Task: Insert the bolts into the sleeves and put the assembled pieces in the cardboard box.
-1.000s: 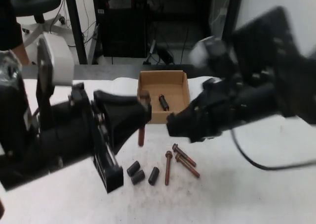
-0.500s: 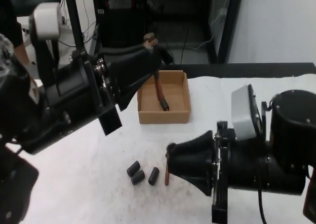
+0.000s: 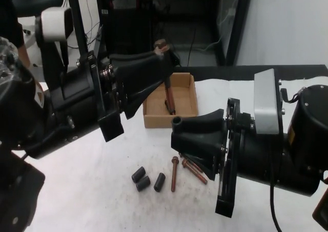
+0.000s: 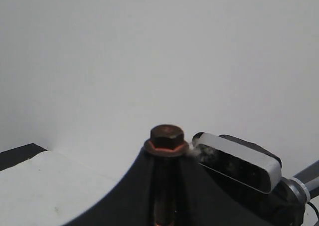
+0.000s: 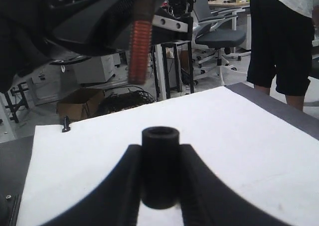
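Left tool (image 4: 166, 173) clamps the bolt (image 4: 167, 138) head-up; right tool (image 5: 160, 188) clamps the sleeve (image 5: 160, 161) bore-up, presumably to align shank with bore.

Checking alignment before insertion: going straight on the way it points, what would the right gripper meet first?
Probably the bolt hanging from the left gripper, though depth is unclear; the sleeve in the right gripper could pass clear.

White bench cloth (image 3: 87, 191) (office chair (image 5: 225, 37) behind)
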